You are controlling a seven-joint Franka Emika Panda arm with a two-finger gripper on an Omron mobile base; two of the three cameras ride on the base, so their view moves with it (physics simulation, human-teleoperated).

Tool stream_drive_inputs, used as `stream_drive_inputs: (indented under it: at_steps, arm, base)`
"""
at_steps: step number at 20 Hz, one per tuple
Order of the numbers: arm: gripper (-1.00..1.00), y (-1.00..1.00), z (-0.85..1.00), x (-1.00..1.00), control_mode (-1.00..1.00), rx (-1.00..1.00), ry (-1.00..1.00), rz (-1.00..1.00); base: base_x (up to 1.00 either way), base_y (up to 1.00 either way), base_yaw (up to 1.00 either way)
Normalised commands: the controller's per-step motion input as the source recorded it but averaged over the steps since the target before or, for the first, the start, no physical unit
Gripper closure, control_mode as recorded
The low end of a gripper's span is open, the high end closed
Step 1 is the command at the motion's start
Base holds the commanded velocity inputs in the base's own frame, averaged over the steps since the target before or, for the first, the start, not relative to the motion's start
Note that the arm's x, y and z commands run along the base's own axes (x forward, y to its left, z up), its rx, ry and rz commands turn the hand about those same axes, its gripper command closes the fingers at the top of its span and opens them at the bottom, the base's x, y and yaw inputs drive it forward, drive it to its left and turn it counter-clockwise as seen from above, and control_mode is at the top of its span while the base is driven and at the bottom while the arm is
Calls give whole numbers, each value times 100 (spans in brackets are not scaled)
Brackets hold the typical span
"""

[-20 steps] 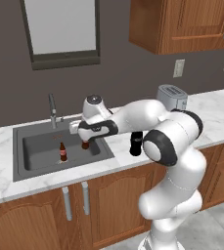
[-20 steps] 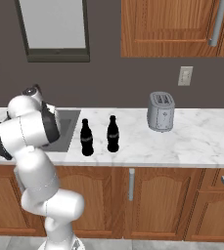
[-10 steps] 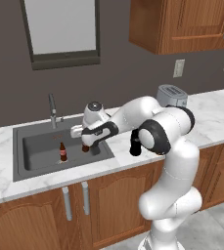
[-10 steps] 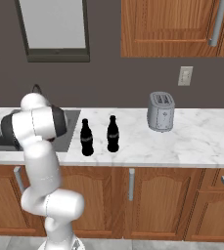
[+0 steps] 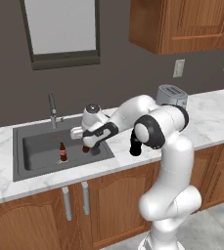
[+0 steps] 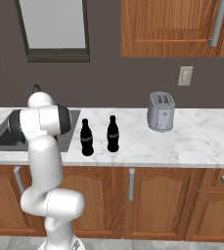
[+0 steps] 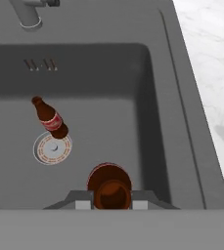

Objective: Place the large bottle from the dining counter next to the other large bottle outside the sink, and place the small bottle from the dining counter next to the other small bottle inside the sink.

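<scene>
We see our tool (image 5: 85, 144) reaching down over the sink (image 5: 33, 166), its jaws closed narrow on the neck of a small brown bottle (image 7: 109, 188). In the hand view that held small bottle sits right between the two dark finger tips at the bottom, seen from above, its round cap and shoulders over the dark basin floor. In the left base view it (image 5: 85, 148) hangs just under the tool, inside the basin near its right wall.

The other small bottle (image 7: 50, 118), brown with a red label, stands on the basin floor (image 7: 113, 132) to the left of the held one, near but apart, just beside the round drain (image 7: 52, 149). From the left base view it (image 5: 62, 152) stands upright in the middle of the sink, in front of the curved silver tap (image 5: 53, 110).

On the marble surface (image 6: 191, 141) to the right of the sink, two large dark bottles stand side by side: one (image 6: 86, 138) nearer the sink, the other (image 6: 113, 134) just beside it. A silver toaster (image 6: 161, 111) stands farther right by the wall.

Compared with a second ago, we find the tool only slightly shifted: the held bottle was already down in the basin. The standing small bottle and both large bottles have stayed where they were.
</scene>
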Motion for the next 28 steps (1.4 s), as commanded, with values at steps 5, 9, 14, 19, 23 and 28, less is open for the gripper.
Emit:
stream_drive_inputs:
  at_steps: [5, 9, 14, 19, 23, 28]
  arm:
    - [100, 10, -2, 0, -100, 0, 4, 0]
    - [100, 7, -18, 11, -100, 0, 6, 0]
    - [100, 2, -21, 31, -100, 0, 5, 0]
    - [100, 2, -13, 39, -100, 0, 4, 0]
    - [100, 9, -15, 31, -100, 0, 2, 0]
    - [100, 15, -22, 9, -100, -1, 0, 0]
  base:
    - [0, 0, 0]
    - [0, 0, 0]
    - [0, 0, 0]
    - [0, 0, 0]
    - [0, 0, 0]
    - [0, 0, 0]
